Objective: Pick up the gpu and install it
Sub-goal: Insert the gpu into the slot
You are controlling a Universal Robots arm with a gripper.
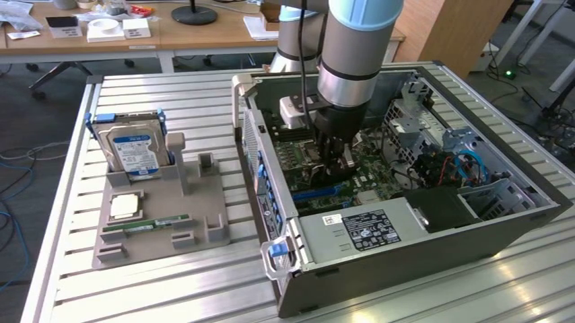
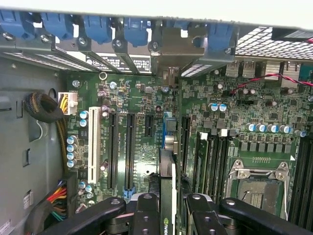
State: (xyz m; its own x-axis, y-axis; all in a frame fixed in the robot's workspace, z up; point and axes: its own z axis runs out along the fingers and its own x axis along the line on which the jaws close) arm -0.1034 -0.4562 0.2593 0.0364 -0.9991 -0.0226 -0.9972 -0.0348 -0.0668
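Note:
The gpu [image 2: 167,176] shows edge-on in the wrist view, a thin dark card standing upright over the motherboard [image 2: 142,98] between the long black expansion slots and the memory slots. My gripper [image 2: 168,203] is shut on it, one black finger [image 2: 146,215] on each side. A silver bracket [image 2: 172,46] sits at the rear slot openings in line with the card. From the exterior view, the gripper [image 1: 330,168] reaches down into the open computer case [image 1: 503,222], low over the board, and the fingers hide most of the card.
A grey parts tray [image 1: 207,202] at the exterior view's left holds a hard drive [image 1: 133,148], a processor [image 1: 124,205] and a green memory stick [image 1: 148,223]. Inside the case are the power supply [image 1: 359,232], a cable bundle [image 2: 46,107] and the processor socket [image 2: 257,183].

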